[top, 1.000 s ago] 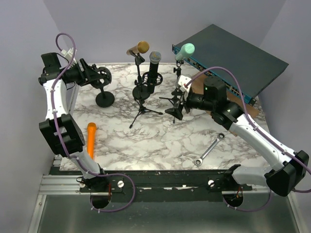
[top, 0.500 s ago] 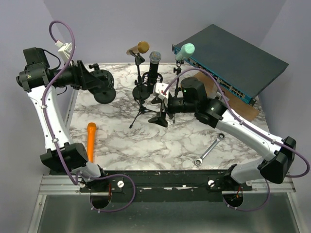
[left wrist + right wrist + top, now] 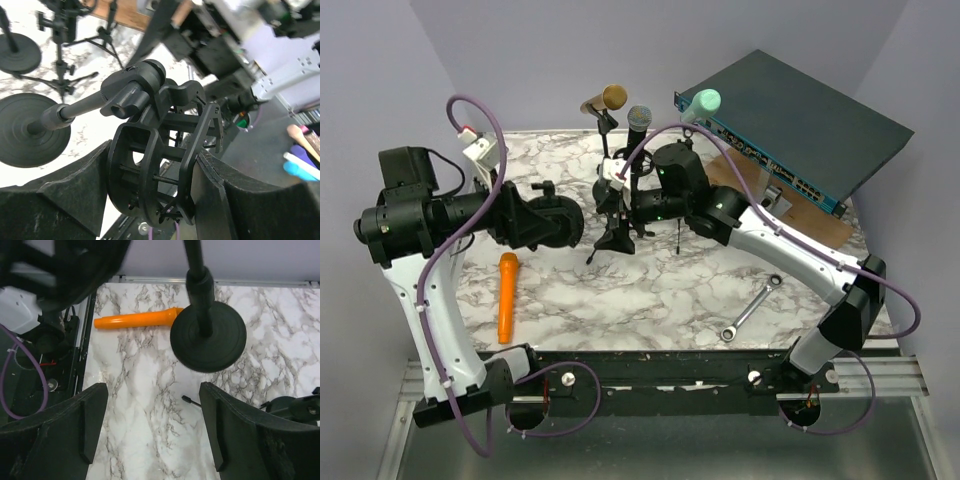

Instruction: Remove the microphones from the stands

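The left fingers (image 3: pixel 65 200) are clenched on the shock mount (image 3: pixel 160 165) at the top of a stand (image 3: pixel 75 107), one pad on each side of the cage. The right fingers (image 3: pixel 65 430) are spread wide and released, near that stand's round base (image 3: pixel 207 337). The orange mic (image 3: pixel 507 295) lies flat on the tabletop (image 3: pixel 650 290) beside the left arm, apart from the stand. A gold mic (image 3: pixel 612 97) sits clipped in another stand at the back.

Top camera looks down from behind; close wrist cameras share the marble table (image 3: pixel 150 405).
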